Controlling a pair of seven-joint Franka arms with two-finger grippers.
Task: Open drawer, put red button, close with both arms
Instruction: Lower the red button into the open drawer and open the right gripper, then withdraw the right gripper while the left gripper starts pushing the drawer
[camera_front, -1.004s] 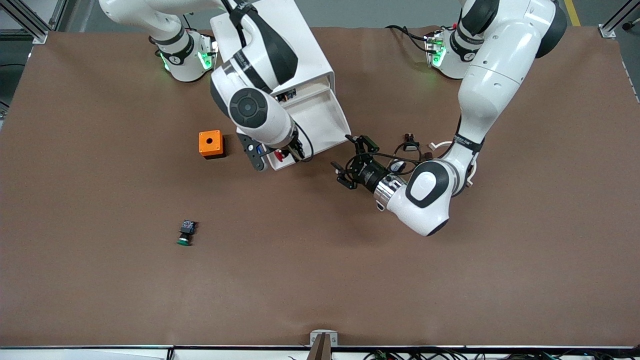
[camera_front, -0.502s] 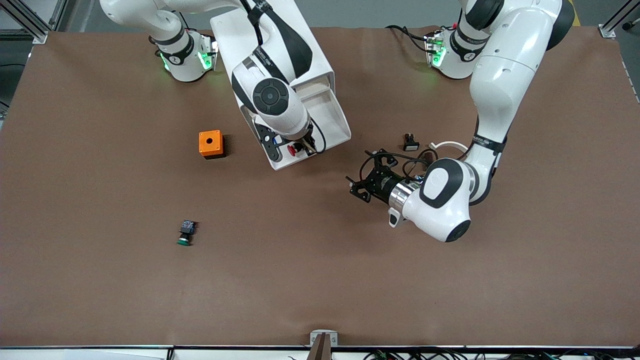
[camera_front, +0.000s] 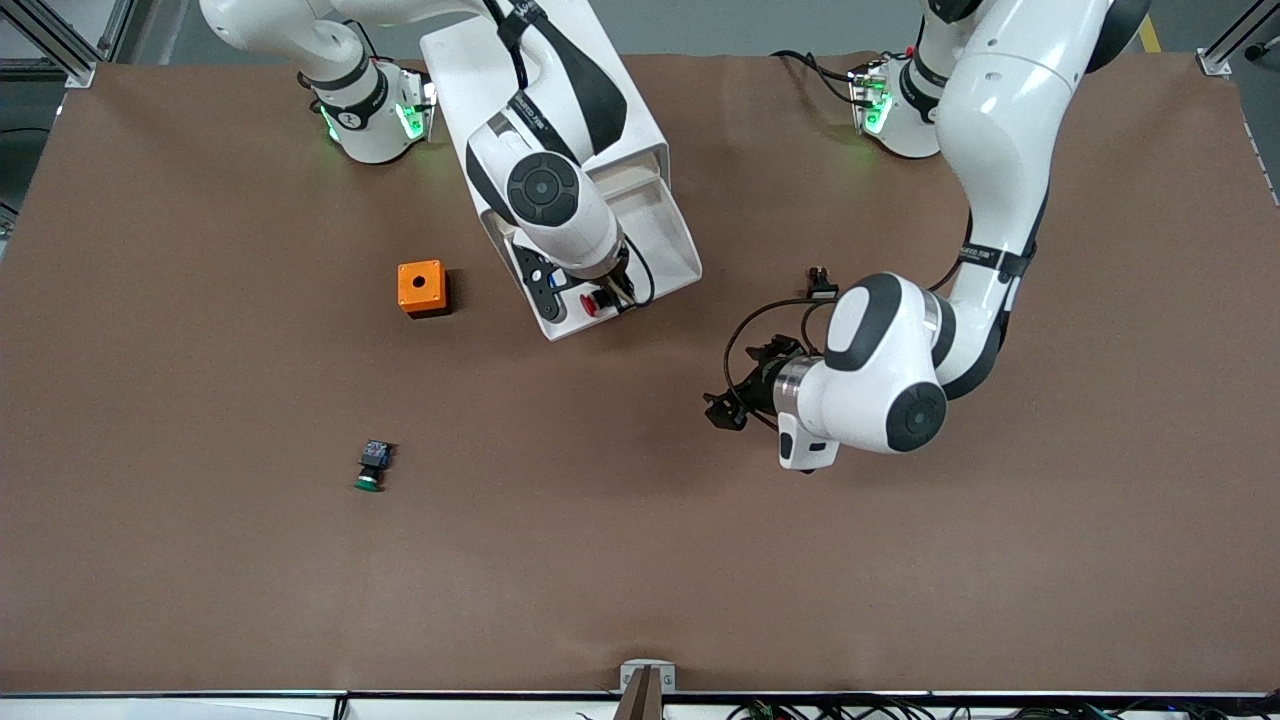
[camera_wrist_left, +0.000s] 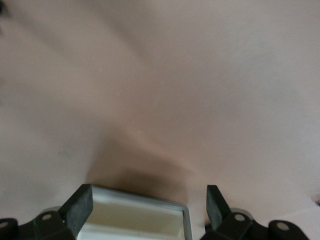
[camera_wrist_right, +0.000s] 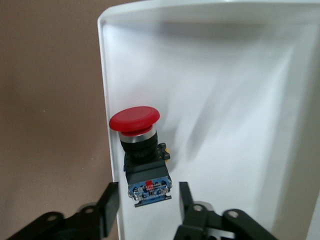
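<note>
The white drawer stands pulled out of the white cabinet. The red button lies on its side in the drawer, close to the rim at the front corner. In the right wrist view the red cap and black body rest on the drawer floor. My right gripper hangs over it, and its jaws stand open on either side of the body without touching it. My left gripper is open and empty over bare table, away from the drawer.
An orange box with a hole sits beside the drawer, toward the right arm's end. A green-capped button lies nearer the front camera. A small black part lies by the left arm. A white, grey-rimmed edge shows between the left fingers.
My right gripper moved over the drawer with the red button and opened; the button now lies in the drawer. My left gripper drew away from the drawer toward the front camera.
</note>
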